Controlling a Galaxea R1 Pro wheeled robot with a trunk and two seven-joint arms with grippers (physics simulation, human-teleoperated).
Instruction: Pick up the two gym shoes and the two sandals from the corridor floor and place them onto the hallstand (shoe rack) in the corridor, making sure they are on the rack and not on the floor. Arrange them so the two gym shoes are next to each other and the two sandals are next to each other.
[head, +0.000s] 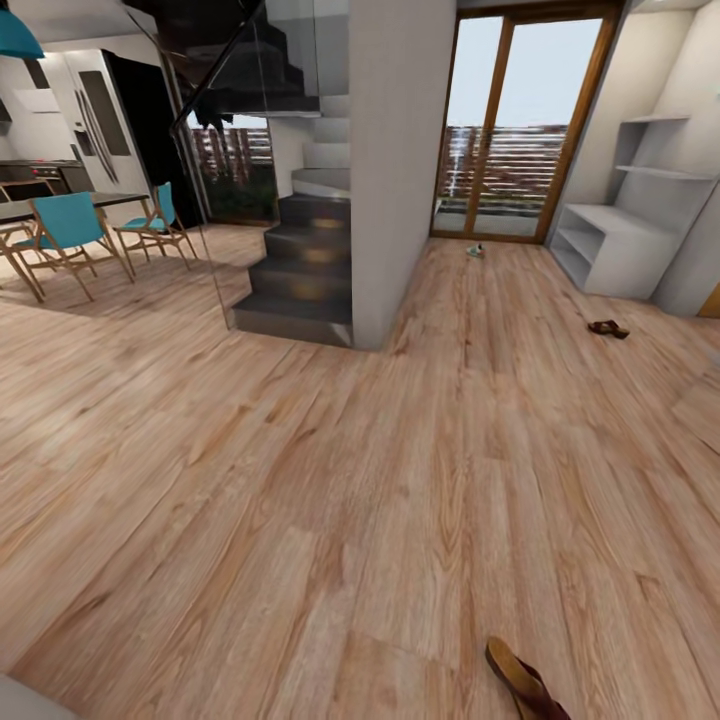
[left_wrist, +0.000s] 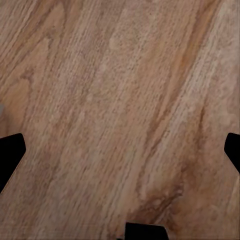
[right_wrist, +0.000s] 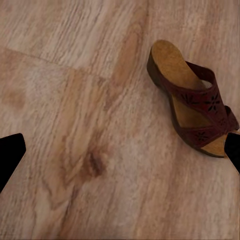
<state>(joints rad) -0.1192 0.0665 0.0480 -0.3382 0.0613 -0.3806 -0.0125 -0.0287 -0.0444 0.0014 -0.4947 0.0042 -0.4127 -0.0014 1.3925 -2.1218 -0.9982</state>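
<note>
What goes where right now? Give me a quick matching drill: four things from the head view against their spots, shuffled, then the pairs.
Things:
1. near sandal
2. far sandal
3. gym shoe
4. hallstand

Places:
A. against the right wall, beside the glass door
B. on the floor close in front of the glass door
C. on the floor at the picture's lower edge, closest to the robot
D. on the floor in front of the white unit, further out into the corridor

Pairs: 1-C, 2-D, 3-B, 4-A
</note>
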